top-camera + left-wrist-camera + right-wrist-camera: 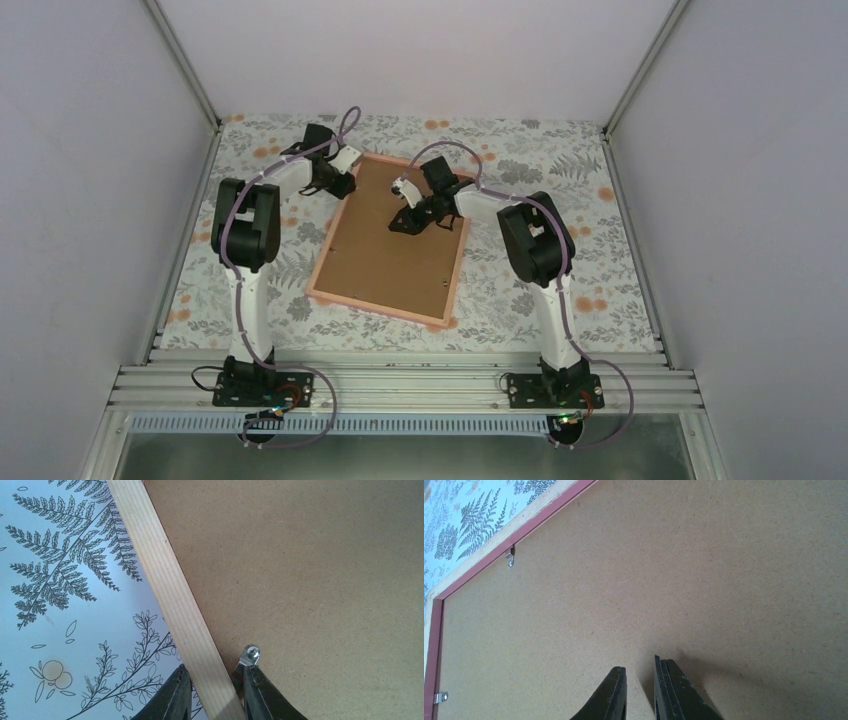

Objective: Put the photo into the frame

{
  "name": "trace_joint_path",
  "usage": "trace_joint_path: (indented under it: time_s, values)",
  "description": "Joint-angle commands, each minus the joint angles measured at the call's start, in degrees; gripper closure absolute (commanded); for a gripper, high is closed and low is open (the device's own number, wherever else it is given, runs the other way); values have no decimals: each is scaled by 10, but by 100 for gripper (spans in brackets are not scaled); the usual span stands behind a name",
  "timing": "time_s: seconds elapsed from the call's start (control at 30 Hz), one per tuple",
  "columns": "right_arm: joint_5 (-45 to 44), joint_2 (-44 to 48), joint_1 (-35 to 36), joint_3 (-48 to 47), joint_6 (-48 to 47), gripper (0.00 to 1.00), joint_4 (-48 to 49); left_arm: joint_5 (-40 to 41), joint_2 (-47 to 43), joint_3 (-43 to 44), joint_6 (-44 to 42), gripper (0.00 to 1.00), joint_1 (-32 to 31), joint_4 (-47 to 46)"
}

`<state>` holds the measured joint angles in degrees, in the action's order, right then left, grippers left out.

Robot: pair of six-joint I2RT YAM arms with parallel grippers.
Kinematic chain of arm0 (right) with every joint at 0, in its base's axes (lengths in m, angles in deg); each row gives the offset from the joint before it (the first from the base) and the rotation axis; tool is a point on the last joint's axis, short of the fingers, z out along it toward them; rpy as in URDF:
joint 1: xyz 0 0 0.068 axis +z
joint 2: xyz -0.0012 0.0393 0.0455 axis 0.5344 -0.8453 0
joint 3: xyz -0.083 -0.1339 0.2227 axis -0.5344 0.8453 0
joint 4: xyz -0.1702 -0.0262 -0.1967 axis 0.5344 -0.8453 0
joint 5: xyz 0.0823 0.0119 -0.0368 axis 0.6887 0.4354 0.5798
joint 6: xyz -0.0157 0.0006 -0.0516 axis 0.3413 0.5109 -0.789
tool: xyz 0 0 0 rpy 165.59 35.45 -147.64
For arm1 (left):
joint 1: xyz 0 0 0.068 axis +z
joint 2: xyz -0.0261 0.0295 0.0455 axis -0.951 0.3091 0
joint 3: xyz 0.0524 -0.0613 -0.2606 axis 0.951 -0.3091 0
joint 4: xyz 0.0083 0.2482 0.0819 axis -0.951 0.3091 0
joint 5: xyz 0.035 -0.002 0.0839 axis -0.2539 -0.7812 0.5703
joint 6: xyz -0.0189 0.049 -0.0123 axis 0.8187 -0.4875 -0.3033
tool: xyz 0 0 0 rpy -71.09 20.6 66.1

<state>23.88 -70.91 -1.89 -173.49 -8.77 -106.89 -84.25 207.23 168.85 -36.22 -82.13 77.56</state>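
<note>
The pink frame (380, 308) lies face down on the table, and a brown backing board (395, 260) fills its back. The photo is hidden. My left gripper (343, 186) is at the frame's far left corner. In the left wrist view its jaws (215, 669) straddle the pale wooden rail (165, 580), with slim gaps on both sides and the right finger beside a small metal clip (251, 653). My right gripper (408, 224) points down onto the board's upper middle. Its tips (639, 664) stand a narrow gap apart with nothing between them.
A fern-and-flower tablecloth (250, 300) covers the table around the frame. Grey walls close in the left, right and far sides. More metal clips (511, 557) (440, 697) sit along the frame's inner edge (549, 510). Both arm bases are bolted to the near rail (400, 385).
</note>
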Motion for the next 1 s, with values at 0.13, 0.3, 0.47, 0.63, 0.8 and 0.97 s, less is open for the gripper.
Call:
trace_joint_path:
  time_s: [0.13, 0.3, 0.47, 0.63, 0.8, 0.97]
  values:
    - [-46, -10, -6, 16, -24, 83, -27, -32, -43, -59, -19, 80, 1, 26]
    - [-56, 18, -25, 7, -28, 79, -35, -21, -98, -129, 34, 73, 3, 0]
    - [-36, 73, -42, 7, -23, 70, -59, -18, -163, -183, 53, 47, 7, -69]
    - [-53, 156, -66, 56, -45, 58, -76, -54, -232, -203, -49, 20, 6, -110]
    - [-114, 201, -92, 100, -103, 52, -122, -88, -292, -234, -150, 0, -5, -118]
    - [-190, 215, -95, 109, -113, 43, -137, -69, -298, -263, -206, 0, -71, -80]
